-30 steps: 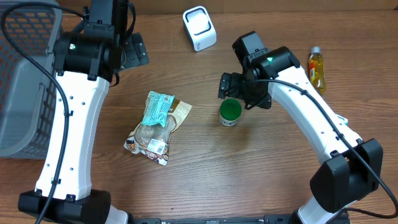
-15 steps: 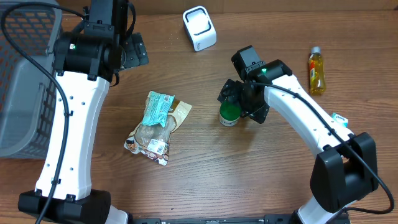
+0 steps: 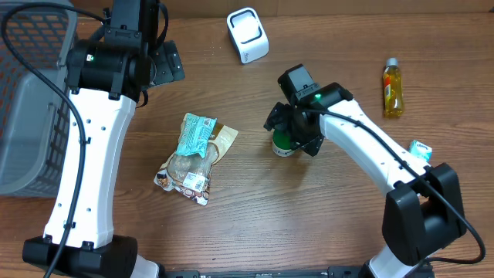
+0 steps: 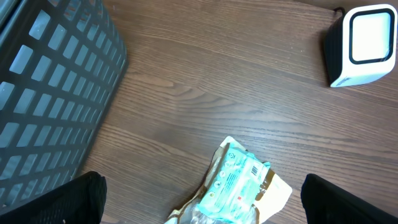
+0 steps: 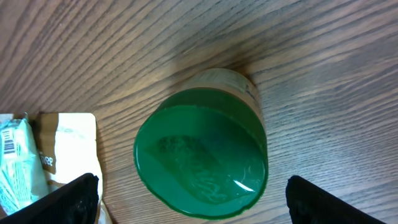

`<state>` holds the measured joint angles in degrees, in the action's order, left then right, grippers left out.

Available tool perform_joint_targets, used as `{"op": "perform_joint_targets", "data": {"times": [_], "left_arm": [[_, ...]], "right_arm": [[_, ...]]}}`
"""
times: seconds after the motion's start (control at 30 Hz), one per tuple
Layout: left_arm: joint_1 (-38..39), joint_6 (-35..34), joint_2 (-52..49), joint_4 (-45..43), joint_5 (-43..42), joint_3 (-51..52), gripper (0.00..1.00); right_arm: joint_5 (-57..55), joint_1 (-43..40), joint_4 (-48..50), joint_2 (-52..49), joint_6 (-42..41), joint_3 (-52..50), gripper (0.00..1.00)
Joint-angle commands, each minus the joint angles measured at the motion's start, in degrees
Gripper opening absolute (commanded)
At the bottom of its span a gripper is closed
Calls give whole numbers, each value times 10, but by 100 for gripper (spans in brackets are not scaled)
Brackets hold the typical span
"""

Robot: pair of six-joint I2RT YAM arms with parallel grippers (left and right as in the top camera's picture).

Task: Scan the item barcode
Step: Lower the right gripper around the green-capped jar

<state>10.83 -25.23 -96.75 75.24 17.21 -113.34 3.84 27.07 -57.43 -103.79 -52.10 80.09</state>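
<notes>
Overhead, the right gripper (image 3: 291, 132) is hovering over the green-lidded jar (image 3: 282, 145), fingers apart; the left gripper (image 4: 211, 202) is hanging above the table, fingers spread.

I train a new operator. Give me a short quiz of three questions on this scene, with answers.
1. True or false: the right gripper is shut on the green-lidded jar.
2. On which of the robot's sides of the jar lies the snack bag?
3. Which stands at the far edge of the table? A snack bag; B white scanner; C jar.
Key: 1 false, the jaws stand open; 2 left; 3 B.
</notes>
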Motion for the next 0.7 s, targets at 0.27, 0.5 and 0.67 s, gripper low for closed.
{"op": "perform_joint_targets", "data": {"times": [0.27,0.5,0.67], "left_arm": [[1,8,12,-1,8,-11,100],[1,8,12,-1,8,-12,100],[1,9,12,-1,8,-12,99]], "right_arm": [[-59,9,1,-7,-4,-3,84],[-52,9,-10,-7,-2,-3,75],[-50,10,-20,-7,31,-3,63]]}}
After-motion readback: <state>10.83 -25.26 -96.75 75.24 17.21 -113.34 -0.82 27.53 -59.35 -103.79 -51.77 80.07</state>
